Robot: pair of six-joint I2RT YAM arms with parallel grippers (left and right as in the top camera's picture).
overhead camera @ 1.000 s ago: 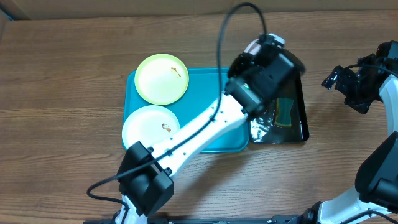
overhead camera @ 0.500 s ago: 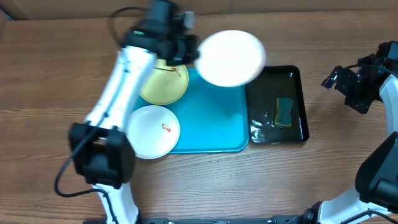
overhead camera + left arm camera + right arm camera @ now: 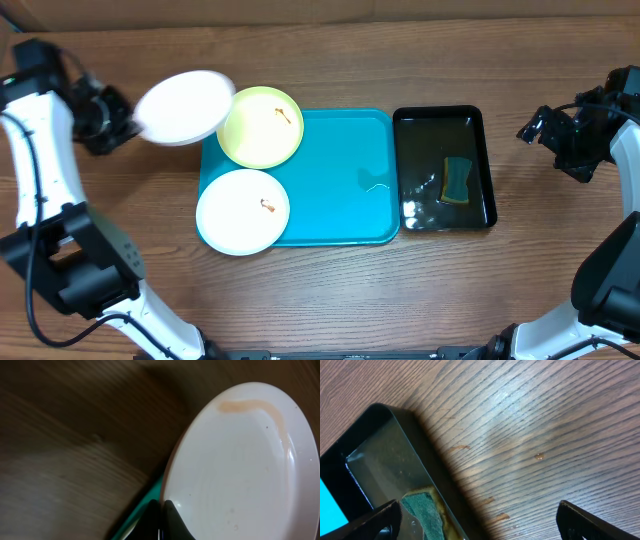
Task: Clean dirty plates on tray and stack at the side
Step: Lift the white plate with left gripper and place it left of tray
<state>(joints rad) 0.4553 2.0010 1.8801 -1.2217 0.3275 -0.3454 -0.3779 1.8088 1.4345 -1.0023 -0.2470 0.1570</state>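
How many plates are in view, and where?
3. A white plate is held in the left gripper, left of the turquoise tray; the yellow-green plate and a second white plate lie on the tray's left side. None looks hidden.

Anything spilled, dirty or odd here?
The white plate in the left gripper has a faint orange smear near its rim. Brownish drops dot the table beside the black tray.

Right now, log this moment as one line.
left gripper: shut on white plate, left of tray | right gripper: open, empty | on tray: yellow-green plate, second white plate
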